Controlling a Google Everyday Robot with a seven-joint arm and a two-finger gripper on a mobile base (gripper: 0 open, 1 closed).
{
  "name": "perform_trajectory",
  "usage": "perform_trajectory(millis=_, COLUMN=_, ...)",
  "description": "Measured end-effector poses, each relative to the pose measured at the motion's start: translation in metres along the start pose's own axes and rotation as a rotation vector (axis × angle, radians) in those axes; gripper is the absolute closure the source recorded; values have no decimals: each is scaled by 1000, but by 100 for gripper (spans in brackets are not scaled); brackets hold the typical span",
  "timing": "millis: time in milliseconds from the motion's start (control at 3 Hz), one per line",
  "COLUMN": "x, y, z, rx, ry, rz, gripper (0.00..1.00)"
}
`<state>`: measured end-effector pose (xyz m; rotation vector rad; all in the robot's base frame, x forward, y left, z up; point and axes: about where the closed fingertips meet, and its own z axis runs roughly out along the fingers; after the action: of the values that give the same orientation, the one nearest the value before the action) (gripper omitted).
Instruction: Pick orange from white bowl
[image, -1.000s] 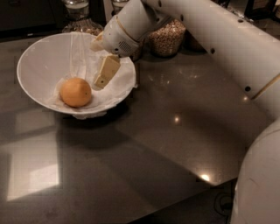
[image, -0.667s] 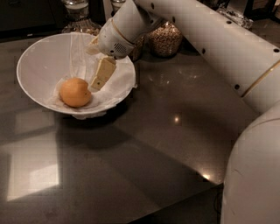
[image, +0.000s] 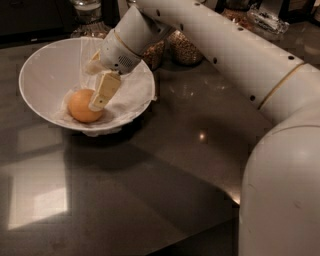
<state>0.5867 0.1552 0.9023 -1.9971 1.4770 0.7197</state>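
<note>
- The wide white conical bowl with a crinkled white lining (image: 45, 65) stands near the far left corner of the dark glossy desk (image: 150, 180).
- The small round orange fruit (image: 81, 106) lies at the bottom of that bowl, on the lining.
- The white arm's gripper (image: 97, 89) reaches down into the bowl from the far right side.
- Its cream fingers (image: 106, 87) are released and spread, grasping nothing; the nearer one is in front of the orange's upper right side.
- Glass jars of grains (image: 183, 47) stand along the desk's far edge, just behind the bowl.
</note>
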Motion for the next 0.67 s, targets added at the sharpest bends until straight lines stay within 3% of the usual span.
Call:
perform_trajectory(millis=333, x=-2, y=3, z=18, rx=-45, ry=-6, rz=-2, gripper=29)
perform_trajectory(millis=667, x=-1, y=6, z=32, rx=-79, ry=-1, rz=3, gripper=28)
